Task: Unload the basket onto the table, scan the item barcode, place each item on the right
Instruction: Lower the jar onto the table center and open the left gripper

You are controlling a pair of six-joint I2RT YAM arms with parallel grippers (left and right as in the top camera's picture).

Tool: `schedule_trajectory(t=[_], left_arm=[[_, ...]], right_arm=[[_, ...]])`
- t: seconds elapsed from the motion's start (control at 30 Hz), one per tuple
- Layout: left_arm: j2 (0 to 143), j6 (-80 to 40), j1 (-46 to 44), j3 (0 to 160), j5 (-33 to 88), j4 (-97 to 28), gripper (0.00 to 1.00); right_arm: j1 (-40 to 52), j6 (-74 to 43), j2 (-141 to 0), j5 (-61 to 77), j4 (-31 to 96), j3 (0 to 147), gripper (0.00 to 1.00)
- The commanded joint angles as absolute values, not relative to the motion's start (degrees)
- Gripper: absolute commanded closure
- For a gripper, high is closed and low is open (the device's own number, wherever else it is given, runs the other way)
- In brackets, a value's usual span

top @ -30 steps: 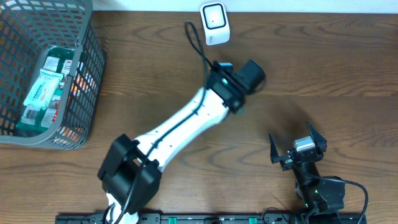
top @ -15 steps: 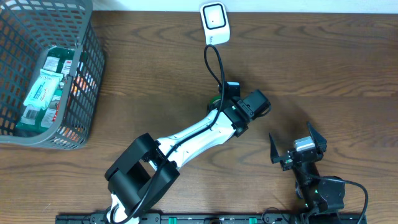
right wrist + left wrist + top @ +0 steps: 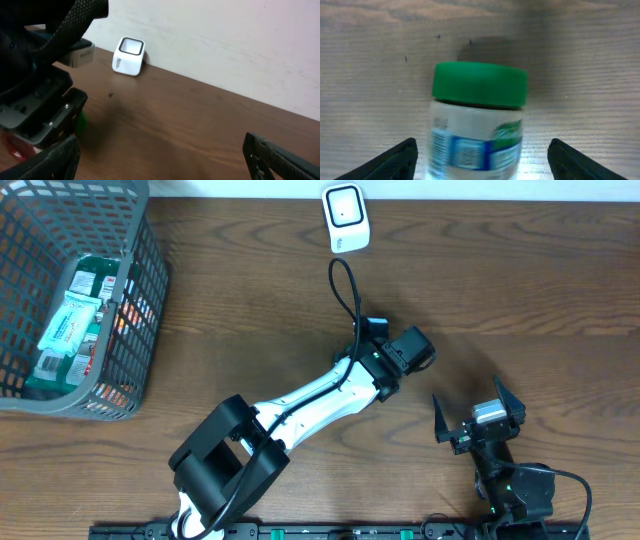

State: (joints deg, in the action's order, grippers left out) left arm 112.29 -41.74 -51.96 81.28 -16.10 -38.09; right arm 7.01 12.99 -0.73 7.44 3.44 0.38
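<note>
Jar (image 3: 477, 120): green lid (image 3: 479, 84), pale body, blue-and-green label with small print, slightly blurred. Seemingly on its side on the counter (image 3: 560, 280), on the robot's side of the scanner (image 3: 345, 218) and well apart from it, lid end pointing away from the wrist camera. Set between the fingers of the left claw (image 3: 482, 145), both spread wide and clear of the jar; nothing gripped. Right claw (image 3: 470, 402), further from the scanner and to its right: fully spread, empty. Grey wire basket (image 3: 140, 300), far left of the scanner: holds green-and-white packets (image 3: 70, 320) and other packaged goods.
</note>
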Motion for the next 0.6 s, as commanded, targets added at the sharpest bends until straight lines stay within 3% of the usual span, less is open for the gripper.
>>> schedule_trajectory(t=[0.0,0.57], left_arm=[[112.42,-40.97,-52.1,80.99,-15.46,-38.74,0.15],[112.27,-35.92,-50.85,83.7,-17.54,-38.33,0.15]], right_arm=[[7.92,12.27,-0.49,7.09,3.68,0.32,0.01],[7.92,12.27,-0.49,7.09,3.68,0.32,0.01]])
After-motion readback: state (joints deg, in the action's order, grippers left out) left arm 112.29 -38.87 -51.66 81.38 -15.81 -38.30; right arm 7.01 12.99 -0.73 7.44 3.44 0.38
